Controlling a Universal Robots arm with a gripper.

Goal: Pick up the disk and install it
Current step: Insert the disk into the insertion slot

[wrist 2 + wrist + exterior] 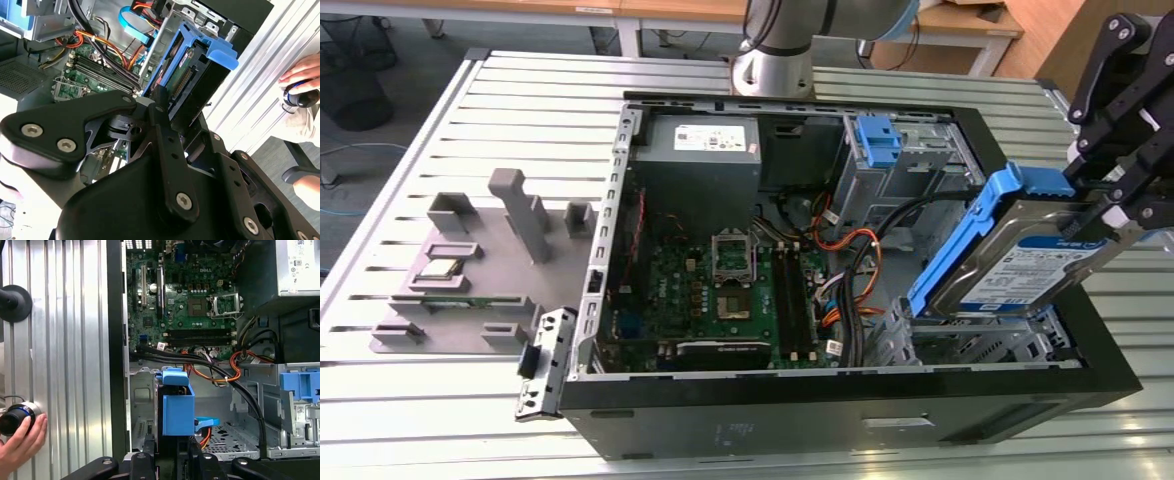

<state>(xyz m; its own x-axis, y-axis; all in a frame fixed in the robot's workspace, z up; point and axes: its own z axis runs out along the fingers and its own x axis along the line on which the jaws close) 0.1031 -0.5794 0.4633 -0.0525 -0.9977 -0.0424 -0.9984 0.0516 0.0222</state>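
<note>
The disk (pixel 1027 262), a silver drive with a blue-and-white label in a blue plastic carrier, hangs tilted over the open computer case at the exterior view's right. My gripper (pixel 1110 212) is shut on its upper end, black fingers (pixel 161 102) pressing the carrier's sides. The disk's lower end sits just above the grey metal drive cage (pixel 987 345) in the case's near right corner. In both wrist views the disk (pixel 192 65) (pixel 175 410) shows end-on between my gripper's (pixel 170 457) fingers, with the cage floor (pixel 235 437) beyond it in the first.
A second blue bracket (pixel 878 140) (pixel 300 382) sits on the far drive bay. Motherboard (pixel 720 285), orange and black cables (pixel 854 250) and the power supply (pixel 700 140) fill the case. A grey fixture (pixel 467 270) stands at the exterior view's left. A person's hand (pixel 20 435) rests nearby.
</note>
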